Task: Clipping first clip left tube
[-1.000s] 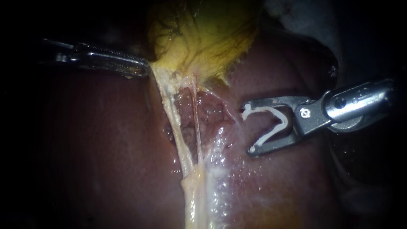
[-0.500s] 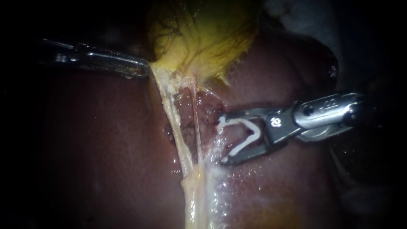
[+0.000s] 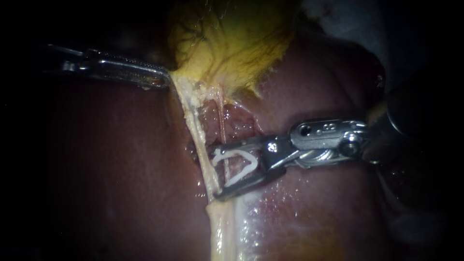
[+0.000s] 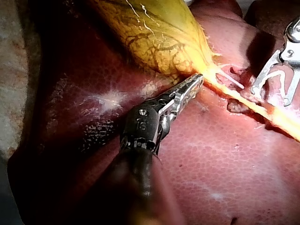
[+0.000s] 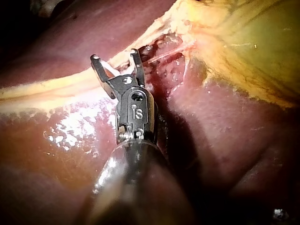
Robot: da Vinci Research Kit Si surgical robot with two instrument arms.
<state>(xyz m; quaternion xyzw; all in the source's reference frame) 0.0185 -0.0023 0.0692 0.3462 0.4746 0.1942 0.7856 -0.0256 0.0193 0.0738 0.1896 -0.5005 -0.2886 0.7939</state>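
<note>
Left instrument's jaws pinch the gallbladder, while right instrument's spread jaws hold a clip at the left tube, encirclement unclear, dim liver beneath.

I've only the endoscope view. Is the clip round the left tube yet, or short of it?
Observer: Short, I think: in the left wrist view the right instrument's jaw tips reach the left tube's edge and don't show beyond it.
Operator: And the right wrist view?
Observer: Its parted jaws, the clip between them, lie over the pale tube; under it, I can't tell.
Operator: And my other hold?
Observer: The left instrument is shut on the gallbladder's narrow end, where the tube starts.
</note>
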